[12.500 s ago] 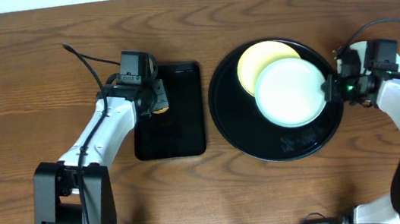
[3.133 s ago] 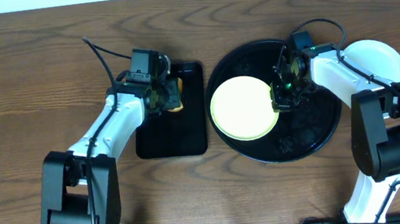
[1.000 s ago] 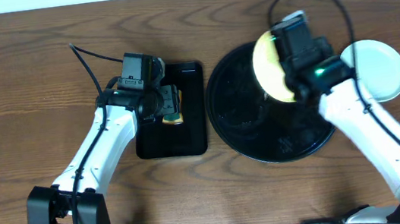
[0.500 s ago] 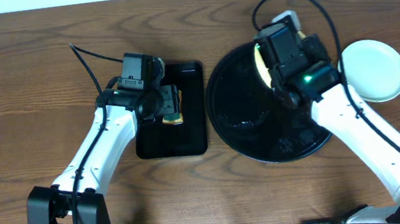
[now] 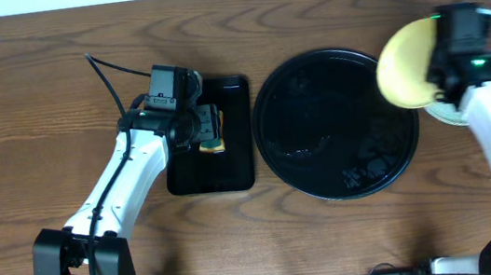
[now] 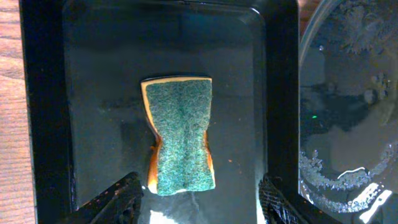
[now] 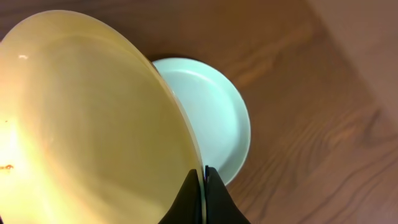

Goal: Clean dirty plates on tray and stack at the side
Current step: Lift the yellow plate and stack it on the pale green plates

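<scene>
The pale yellow plate (image 5: 403, 65) hangs tilted over the right rim of the round black tray (image 5: 316, 101), and my right gripper (image 5: 439, 71) is shut on its edge. In the right wrist view the jaws (image 7: 203, 182) pinch the yellow plate's (image 7: 93, 124) rim. A pale mint-green plate (image 7: 214, 115) lies on the wood just beneath it and is mostly hidden in the overhead view (image 5: 447, 114). The tray holds no plates, only wet suds. My left gripper (image 6: 199, 208) is open over a green-and-orange sponge (image 6: 180, 134), with a finger (image 6: 118, 199) on each side and not touching it.
The sponge lies in a smaller rectangular black tray (image 5: 230, 167), left of the round tray (image 6: 348, 93). A black cable (image 5: 104, 72) trails behind the left arm. Bare wooden table (image 5: 20, 137) surrounds both trays, and its back edge runs along the top.
My right arm has swung the yellow plate from above the back of the round tray to the right, over the mint-green plate. The left gripper has opened and risen a little.
</scene>
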